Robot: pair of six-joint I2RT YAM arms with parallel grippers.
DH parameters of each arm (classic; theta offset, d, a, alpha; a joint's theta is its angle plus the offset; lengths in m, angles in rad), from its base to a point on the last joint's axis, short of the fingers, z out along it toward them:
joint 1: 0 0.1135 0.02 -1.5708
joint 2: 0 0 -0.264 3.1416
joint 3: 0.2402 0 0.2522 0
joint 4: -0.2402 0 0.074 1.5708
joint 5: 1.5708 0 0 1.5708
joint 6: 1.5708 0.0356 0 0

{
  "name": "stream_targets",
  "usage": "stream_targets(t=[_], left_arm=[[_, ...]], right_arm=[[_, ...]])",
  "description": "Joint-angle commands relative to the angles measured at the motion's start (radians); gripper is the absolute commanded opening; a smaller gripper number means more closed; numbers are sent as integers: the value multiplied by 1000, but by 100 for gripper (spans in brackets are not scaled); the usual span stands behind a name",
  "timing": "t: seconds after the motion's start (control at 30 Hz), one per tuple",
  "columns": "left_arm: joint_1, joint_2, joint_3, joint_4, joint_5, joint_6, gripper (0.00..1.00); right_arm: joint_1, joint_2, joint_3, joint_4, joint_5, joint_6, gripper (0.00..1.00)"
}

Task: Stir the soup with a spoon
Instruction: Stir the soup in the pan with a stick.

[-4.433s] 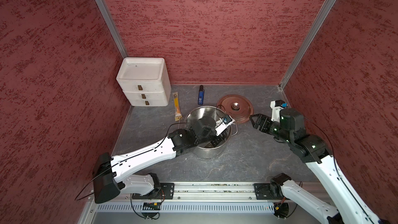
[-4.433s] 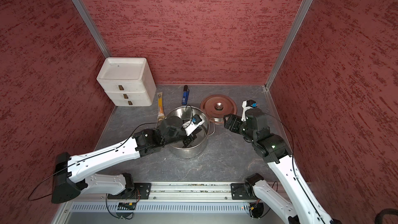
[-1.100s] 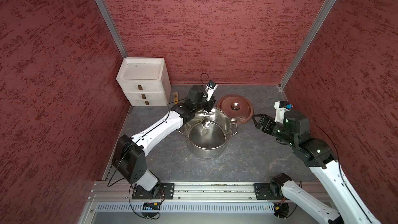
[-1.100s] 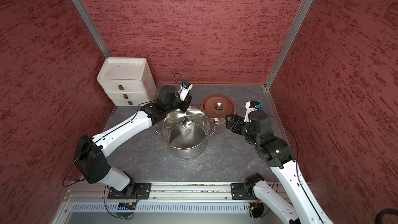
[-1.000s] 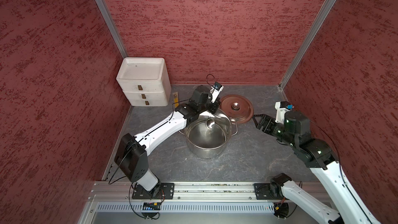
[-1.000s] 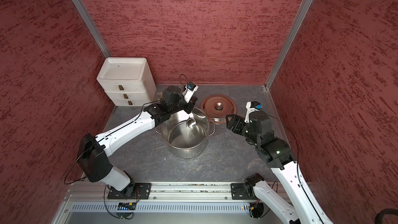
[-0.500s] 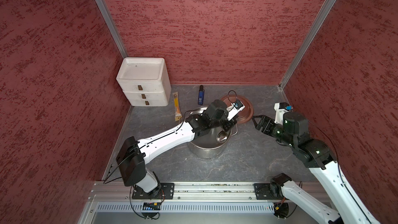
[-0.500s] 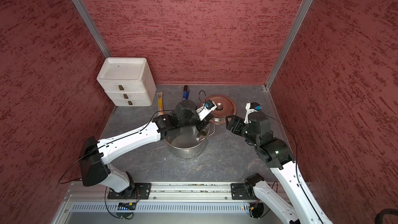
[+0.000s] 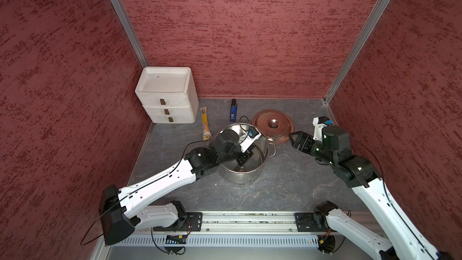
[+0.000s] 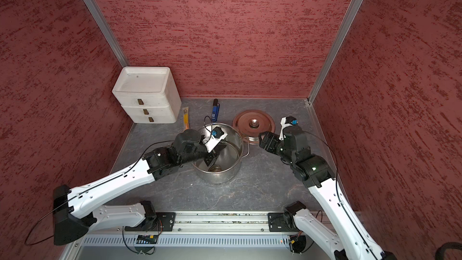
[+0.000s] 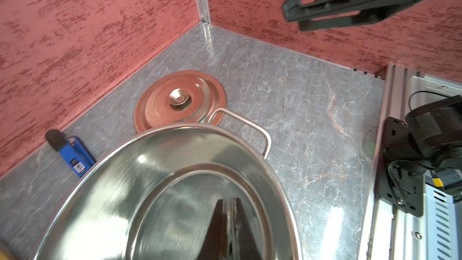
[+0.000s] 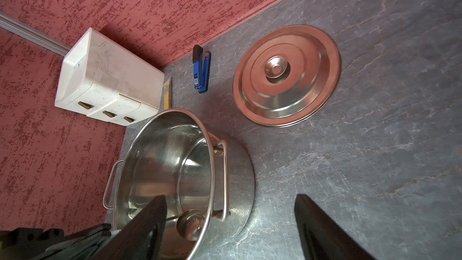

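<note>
Top views show the stockpot [image 9: 241, 180] upright in the middle of the worktop [image 9: 287, 191]. The left arm reaches in over the pot's left rim. The left end effector [image 9: 243, 158] is inside the pot, clamped on the ladle [image 10: 216, 168], whose round bowl lies low by the near wall. The right end effector [image 9: 295, 139] hangs to the right of the pot, spread wide and gripping nothing. It is just beside the near right edge of the lid [image 9: 262, 125], which lies flat to the far right of the pot. A white drawer unit [image 9: 166, 95] fills the far left corner. An orange stick [image 9: 205, 123] and a blue and black gadget [image 9: 233, 110] lie on the far side of the pot.

Left wrist view: the closed fingers [image 11: 217, 233] point down into the stockpot [image 11: 130, 178], with a thin strip pinched between them. The lid [image 11: 155, 106] shows past the rim.

Right wrist view: two dark fingers [image 12: 150, 228] stand far apart with nothing between them. The ladle [image 12: 190, 223] bowl rests inside the stockpot [image 12: 240, 171], and its handle runs off behind one finger. The lid [image 12: 312, 66] lies apart from the pot.
</note>
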Motion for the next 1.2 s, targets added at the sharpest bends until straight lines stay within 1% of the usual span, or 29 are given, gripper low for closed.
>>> stream_targets(t=[0.0,0.1,0.23,0.37,0.47,0.6,0.73,0.8,0.97,1.17], left_arm=[[75,-48,-19,-10,-29,-32,0],[170,-56,-23,5,-6,-34,0],[278,-14,-3,30,53,-12,0],[343,68,57,57,82,19,0],[361,139,115,94,100,48,0],[360,241,213,117,128,78,0],[329,323,295,130,157,113,0],[299,365,339,128,168,140,0],[210,426,405,129,182,162,0],[78,442,428,118,192,177,0]], right_arm=[[-3,1,10,34,-23,-7,84],[-2,1,14,29,-20,-7,84],[-2,-5,22,15,-14,-10,85],[-3,-12,34,-2,-2,-14,84],[-3,-22,39,-13,8,-15,84],[-3,-33,40,-25,18,-10,84],[-2,-49,38,-36,31,-1,84],[-2,-57,37,-42,39,1,84],[-2,-68,36,-50,48,2,84],[-3,-70,26,-46,49,7,84]])
